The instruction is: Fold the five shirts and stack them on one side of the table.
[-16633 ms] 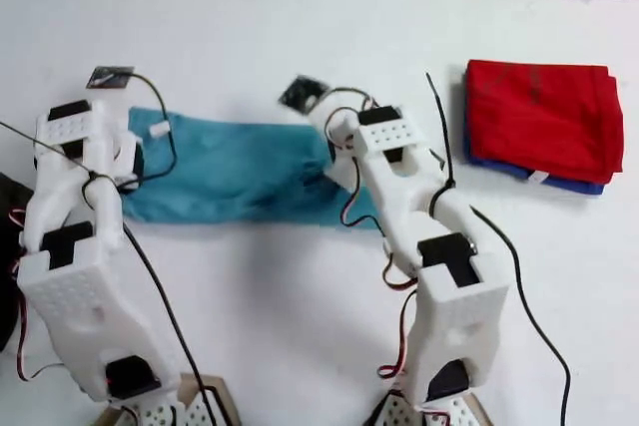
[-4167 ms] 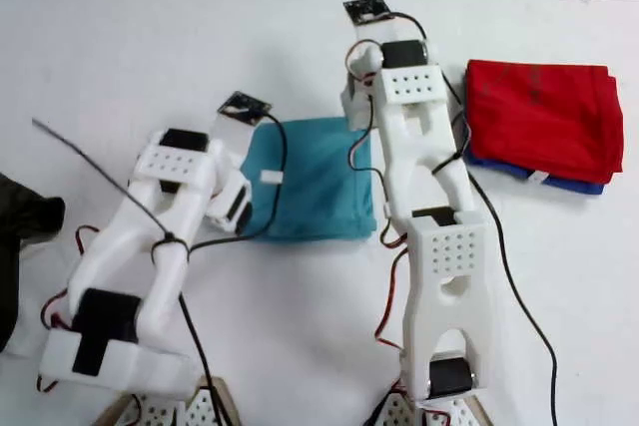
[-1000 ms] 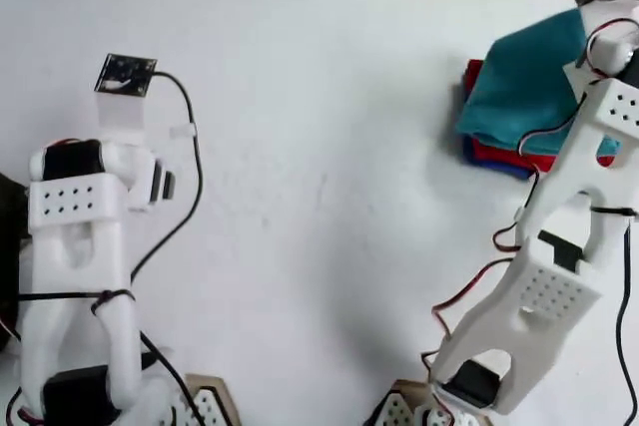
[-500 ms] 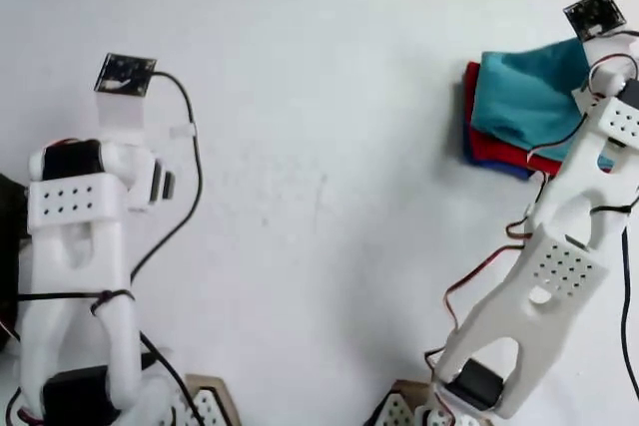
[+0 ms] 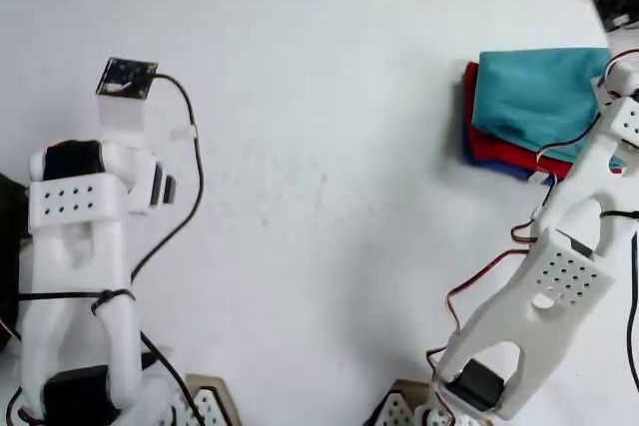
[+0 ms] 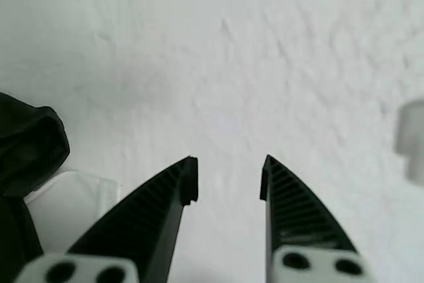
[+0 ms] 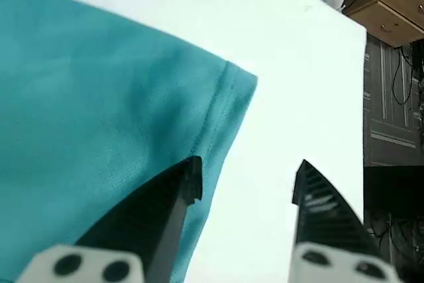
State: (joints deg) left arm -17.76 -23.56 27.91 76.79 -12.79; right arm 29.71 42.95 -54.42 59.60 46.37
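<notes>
Right claw (image 7: 248, 170) spread over teal shirt (image 7: 99, 97); left claw (image 6: 228, 171) spread above table (image 6: 265, 44).
Red shirt (image 5: 472, 117) beneath; black cloth (image 6: 26, 144) beside left claw.

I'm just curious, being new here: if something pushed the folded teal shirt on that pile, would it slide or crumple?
Likely crumple: the teal shirt is thin, soft cloth. Probably light too, and it may slip across the red shirt it rests on.

high: overhead, whole table (image 5: 300, 97) | 2 wrists: close, downward | shared: probably teal shirt (image 5: 539, 87)
</notes>
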